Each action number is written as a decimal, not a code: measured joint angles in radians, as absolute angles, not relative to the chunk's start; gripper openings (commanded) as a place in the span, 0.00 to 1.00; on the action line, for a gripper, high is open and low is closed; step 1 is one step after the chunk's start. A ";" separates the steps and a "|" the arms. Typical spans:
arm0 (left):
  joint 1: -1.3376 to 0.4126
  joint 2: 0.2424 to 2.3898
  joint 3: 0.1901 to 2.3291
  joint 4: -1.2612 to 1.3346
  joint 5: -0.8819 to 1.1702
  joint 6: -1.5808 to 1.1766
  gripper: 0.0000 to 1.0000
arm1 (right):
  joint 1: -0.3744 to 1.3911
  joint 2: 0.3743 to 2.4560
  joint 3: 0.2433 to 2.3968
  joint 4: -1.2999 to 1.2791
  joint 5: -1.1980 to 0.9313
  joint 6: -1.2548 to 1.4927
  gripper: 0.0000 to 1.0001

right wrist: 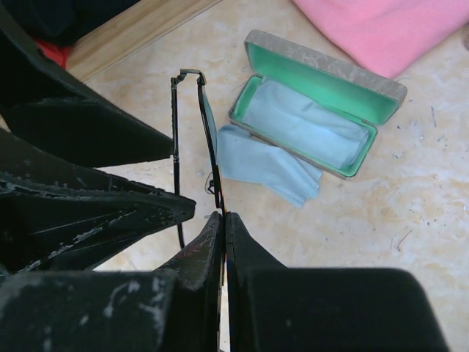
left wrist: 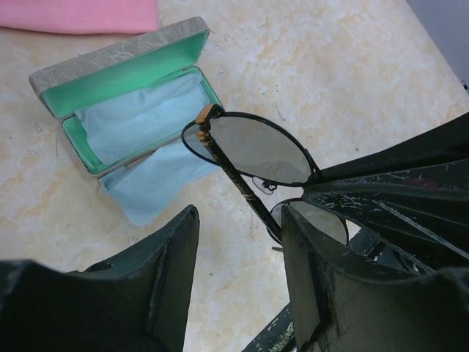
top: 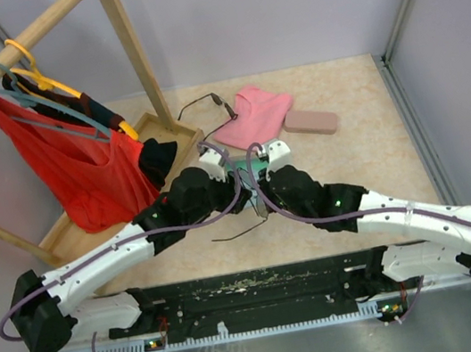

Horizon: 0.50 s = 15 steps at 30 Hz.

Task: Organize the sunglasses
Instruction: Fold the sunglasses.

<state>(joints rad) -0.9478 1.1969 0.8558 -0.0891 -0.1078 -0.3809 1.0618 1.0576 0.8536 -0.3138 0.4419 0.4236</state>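
Top external: fixed high behind the arm bases point(top: 37, 313), looking down and forward over the whole counter point(top: 363, 127). Left wrist: close, looking past the left jaws; open case point(left wrist: 124, 70) ahead-left of them. Right wrist: equally close; same case ahead-right of the right jaws. Both wrist views share case and sunglasses point(left wrist: 249, 147).

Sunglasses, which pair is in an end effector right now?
The pair near the open grey case, pinched by the shut right end effector; the other pair lies free at the back beside the pink cloth.

No readable text, label or brand anywhere.
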 measured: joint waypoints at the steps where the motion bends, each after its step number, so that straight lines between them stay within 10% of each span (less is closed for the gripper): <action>1: -0.948 1.196 0.856 -0.089 -0.113 -0.381 0.55 | 1.062 1.057 0.854 -0.315 0.451 0.430 0.00; 15: -0.948 1.053 0.877 -0.110 -0.214 -0.356 0.58 | 1.057 1.042 0.867 -0.482 0.687 0.520 0.00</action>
